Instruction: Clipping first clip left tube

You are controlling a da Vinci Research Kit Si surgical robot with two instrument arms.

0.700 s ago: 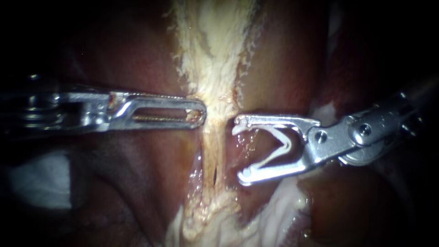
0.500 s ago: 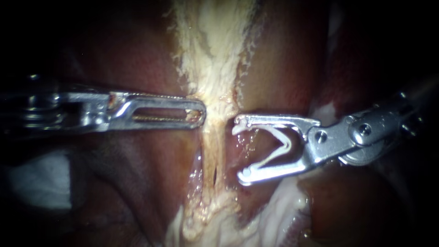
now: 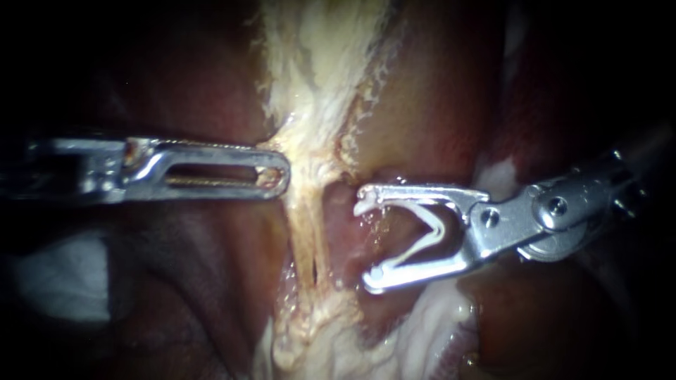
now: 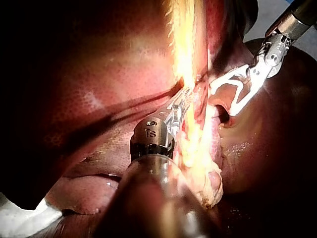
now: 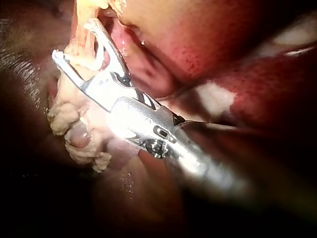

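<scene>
A pale, stretched tissue strand [image 3: 304, 225] runs down the middle between dark red liver lobes [image 3: 211, 91]. A dark slit low in it splits it into two thin tubes, and the left tube [image 3: 301, 243] is the one nearer my left instrument. My left instrument [image 3: 276, 173] has slotted jaws, shut on the pale tissue at the strand's upper left edge. My right instrument [image 3: 366, 241] has open jaws carrying an open white clip [image 3: 429, 229]. Its tips stand just right of the strand, apart from it. Both instruments also show from the wrists: left instrument [image 4: 181, 105], right instrument [image 5: 75, 45].
Frayed white-yellow tissue [image 3: 320, 63] widens above the strand, and a lumpy pale mass [image 3: 310, 331] lies below it. White gauze [image 3: 60, 274] sits in the dark at the lower left. A moist pink hollow [image 3: 352, 225] lies behind the open clip.
My left instrument has drawn leftward, pulling the pale strand with it and stretching it thinner. My right instrument has shifted slightly down, its jaws still open with the clip.
</scene>
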